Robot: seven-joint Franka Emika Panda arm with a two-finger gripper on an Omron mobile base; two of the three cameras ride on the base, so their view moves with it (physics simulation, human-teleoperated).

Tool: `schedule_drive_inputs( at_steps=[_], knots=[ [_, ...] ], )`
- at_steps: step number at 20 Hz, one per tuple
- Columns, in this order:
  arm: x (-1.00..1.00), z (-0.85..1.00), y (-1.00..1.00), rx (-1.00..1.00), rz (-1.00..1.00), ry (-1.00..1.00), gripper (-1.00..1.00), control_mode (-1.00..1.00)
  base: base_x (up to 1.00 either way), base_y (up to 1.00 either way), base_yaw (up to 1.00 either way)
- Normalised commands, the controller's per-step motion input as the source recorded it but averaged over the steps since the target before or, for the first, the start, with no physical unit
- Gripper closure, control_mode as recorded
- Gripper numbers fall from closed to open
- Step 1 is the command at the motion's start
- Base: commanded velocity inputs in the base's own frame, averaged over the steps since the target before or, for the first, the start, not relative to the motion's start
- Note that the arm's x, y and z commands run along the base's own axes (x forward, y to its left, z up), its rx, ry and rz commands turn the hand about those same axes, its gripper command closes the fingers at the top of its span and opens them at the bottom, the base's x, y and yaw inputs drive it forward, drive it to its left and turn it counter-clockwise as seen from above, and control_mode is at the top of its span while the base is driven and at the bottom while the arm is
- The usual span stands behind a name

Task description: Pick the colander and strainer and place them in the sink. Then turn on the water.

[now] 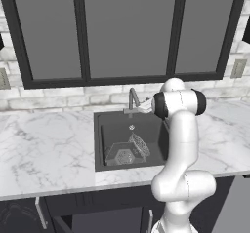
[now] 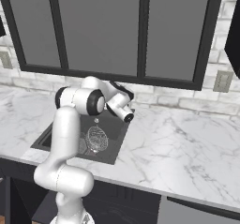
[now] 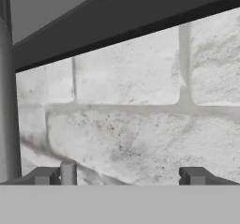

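The dark-grey faceted colander lies on the floor of the sink, toward its front. The round mesh strainer leans beside it on the right; it also appears in the right base view as the strainer. My gripper is open and empty, its fingertips wide apart. It is raised behind the sink and points at the brick wall. The grey faucet stands at the sink's rear edge, and its stem runs up the left of the hand view. I see no water.
A short grey peg rises just inside my left fingertip. White marble counter stretches to both sides of the sink. Dark-framed window panes sit above the brick backsplash. An outlet is on the wall at right.
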Motion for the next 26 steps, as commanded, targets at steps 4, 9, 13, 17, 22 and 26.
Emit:
schedule_drive_inputs(
  at_steps=[4, 9, 13, 17, 22, 26],
  knots=[
    [0.22, 0.00, 0.00, 0.00, -0.01, 0.00, -1.00, -1.00, 0.00, 0.00, 0.00],
    [0.10, -0.12, 0.00, 0.02, -0.01, 0.00, -1.00, -1.00, 0.00, 0.00, 0.00],
    [0.04, -0.18, -0.04, 0.04, -0.04, 0.02, 1.00, -1.00, 0.00, 0.00, 0.00],
    [0.01, -0.18, -0.22, 0.06, -0.07, 0.07, 1.00, -1.00, 0.00, 0.00, 0.00],
    [0.11, -0.18, -0.38, 0.11, -0.10, 0.13, 1.00, -1.00, 0.00, 0.00, 0.00],
    [0.32, -0.15, -0.47, 0.13, -0.13, 0.20, 1.00, -1.00, 0.00, 0.00, 0.00]
  ],
)
